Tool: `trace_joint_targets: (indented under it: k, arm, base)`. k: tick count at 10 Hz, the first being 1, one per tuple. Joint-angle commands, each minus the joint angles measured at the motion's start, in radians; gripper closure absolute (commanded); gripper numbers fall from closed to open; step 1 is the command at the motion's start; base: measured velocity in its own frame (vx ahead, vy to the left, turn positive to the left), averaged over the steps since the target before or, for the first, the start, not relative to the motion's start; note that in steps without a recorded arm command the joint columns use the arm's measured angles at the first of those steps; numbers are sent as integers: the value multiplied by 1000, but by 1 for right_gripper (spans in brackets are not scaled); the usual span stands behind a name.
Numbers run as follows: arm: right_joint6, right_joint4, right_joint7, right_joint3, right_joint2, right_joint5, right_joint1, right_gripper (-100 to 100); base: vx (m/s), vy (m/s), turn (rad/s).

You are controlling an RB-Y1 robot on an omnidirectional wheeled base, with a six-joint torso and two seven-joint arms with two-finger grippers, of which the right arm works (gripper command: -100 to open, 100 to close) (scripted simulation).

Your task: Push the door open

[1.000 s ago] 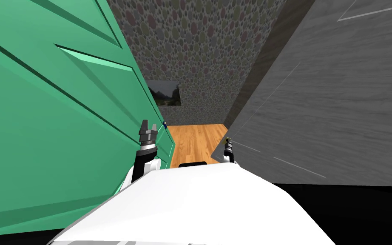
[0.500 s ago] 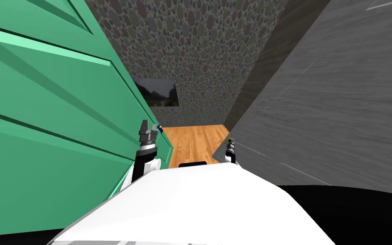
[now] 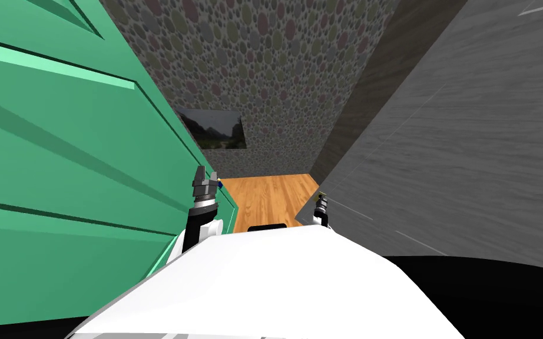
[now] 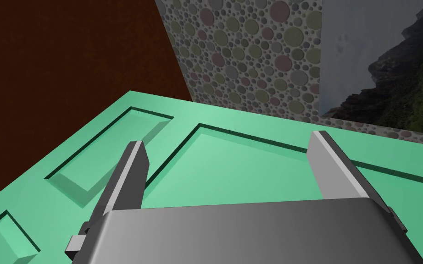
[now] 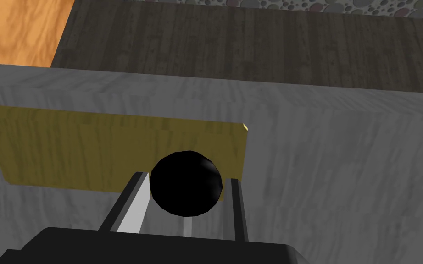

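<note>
Grey door (image 3: 470,147) wood-grained, matt; knob (image 5: 186,182) smooth black; floor (image 3: 270,197) wood.

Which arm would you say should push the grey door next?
Likely right: its fingers clasp the black knob on the grey door; the left gripper is open by the green door.

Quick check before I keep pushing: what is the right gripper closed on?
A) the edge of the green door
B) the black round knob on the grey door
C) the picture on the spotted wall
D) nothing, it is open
B: in the right wrist view, the right gripper has its two fingers pressed against the sides of the black round knob, which stands out from a yellow plate on the grey door.
</note>
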Motion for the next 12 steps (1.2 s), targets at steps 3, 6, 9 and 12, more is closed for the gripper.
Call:
trace_joint_targets:
  k: [3, 6, 9, 12]
  arm:
    - [-8, 1, 15, -32, -8, -20, 2, 100]
    - [-1, -10, 26, -52, -6, -33, 13, 100]
    - [-4, -7, 35, -73, -9, -47, 16, 100]
    - [-11, 2, 55, -119, -16, -78, 23, 100]
  base:
    - [175, -20, -38]
    - [121, -36, -27]
    - [199, -53, -37]
    - [219, -79, -41]
